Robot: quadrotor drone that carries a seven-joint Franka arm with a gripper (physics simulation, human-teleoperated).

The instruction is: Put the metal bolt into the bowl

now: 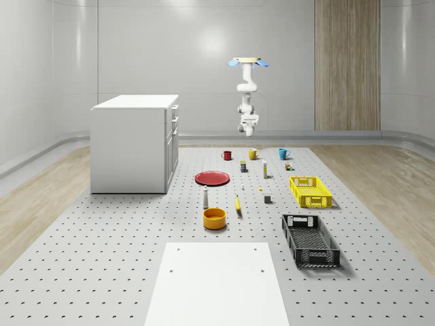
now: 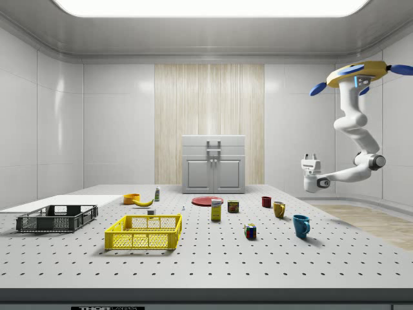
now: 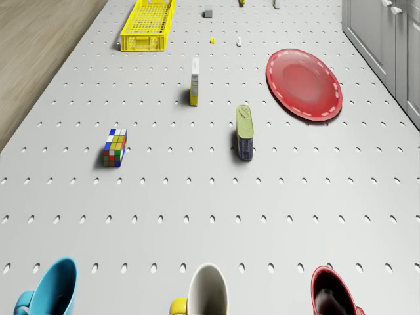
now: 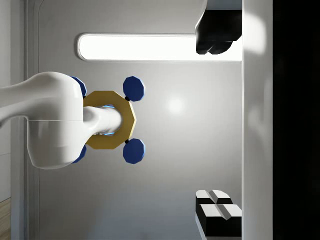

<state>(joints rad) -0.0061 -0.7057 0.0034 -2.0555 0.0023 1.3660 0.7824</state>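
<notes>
Hovering high near far end of table (image 1: 136, 272): one drone (image 2: 359, 72), arm bent, gripper (image 2: 312, 157) pointed upward, two fingers (image 4: 216, 35) spread wide, holding nothing. Three mugs sat nearby: red mug (image 1: 227, 155), yellow mug (image 1: 252, 154), blue mug (image 1: 283, 153). One metal bolt (image 1: 242, 187) lay on table between red plate (image 1: 212, 178) and yellow crate (image 1: 310, 191), well apart from one orange bowl (image 1: 214, 218). Two crates in all; second was black crate (image 1: 310, 240). One banana (image 1: 238, 204) lay near bowl.

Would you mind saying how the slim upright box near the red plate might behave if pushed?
The slim box stands tall on a narrow base, so it would probably tip rather than slide. Its flat faces suggest it would then lie still, not roll.
</notes>
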